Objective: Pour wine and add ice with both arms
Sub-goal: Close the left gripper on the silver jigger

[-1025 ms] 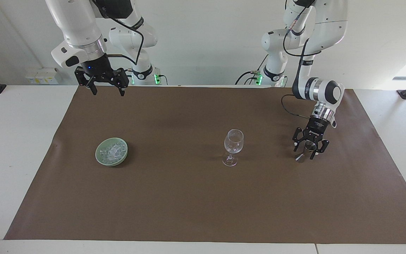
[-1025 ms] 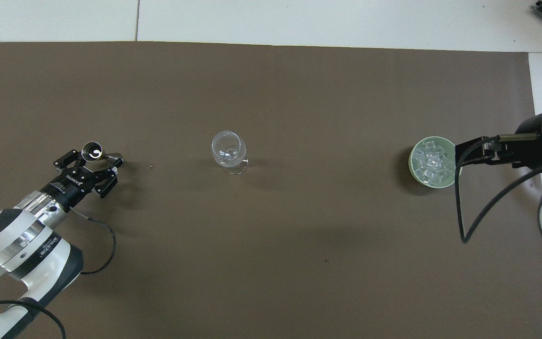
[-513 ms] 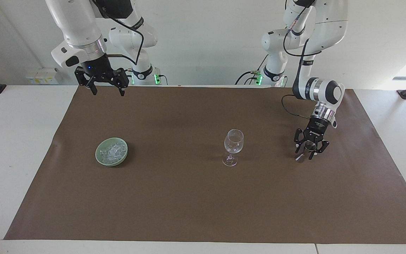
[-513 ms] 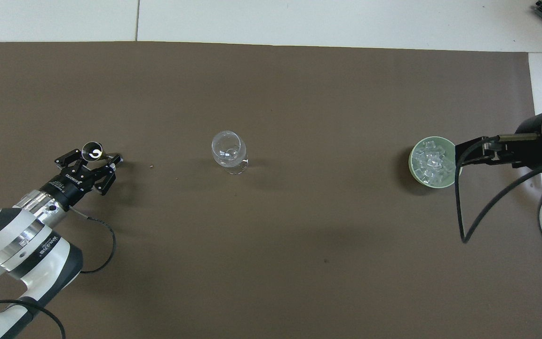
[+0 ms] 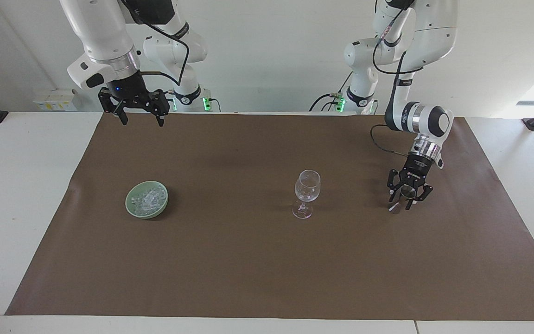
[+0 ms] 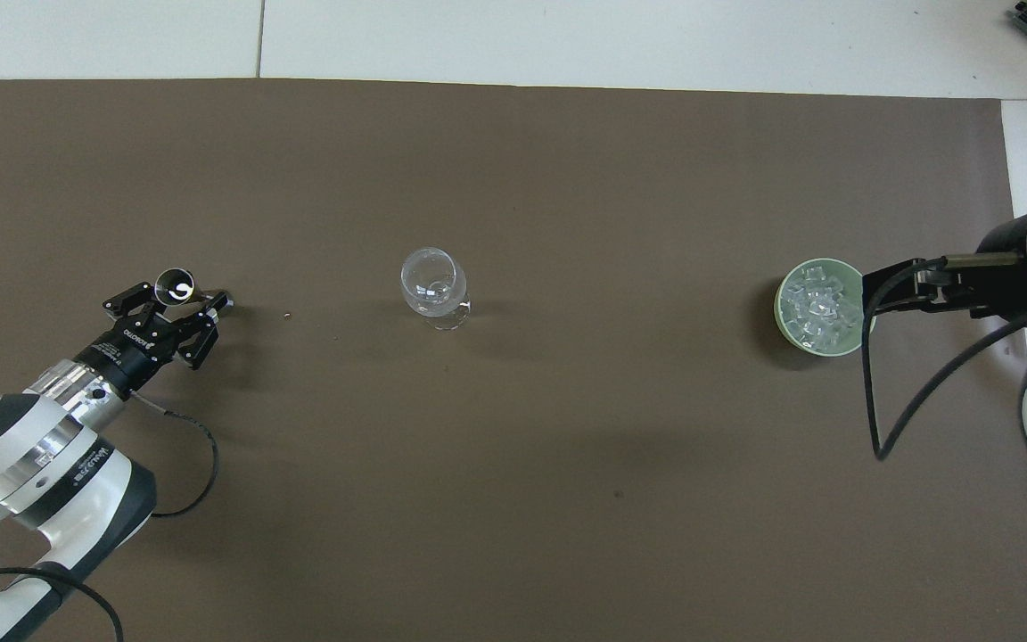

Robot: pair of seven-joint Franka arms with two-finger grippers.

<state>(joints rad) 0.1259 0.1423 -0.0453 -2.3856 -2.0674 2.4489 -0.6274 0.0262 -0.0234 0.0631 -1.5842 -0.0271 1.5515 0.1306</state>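
The left claw (image 5: pixel 406 198) pinches a small clear tumbler (image 6: pixel 176 287); lift it level toward the stemmed wine glass (image 5: pixel 307 191). The right claw (image 5: pixel 140 117) waits spread; glassy ice (image 5: pixel 148 198) fills the pale green bowl (image 5: pixel 131 209).

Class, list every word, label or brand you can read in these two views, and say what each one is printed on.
"ROBOTIQ": white print on the black body of the left gripper, overhead view; small, so a best reading.
Dark print on the white wrist housing of the left arm: too blurred to read.
Wine glass, pale green bowl, brown mat: no text.
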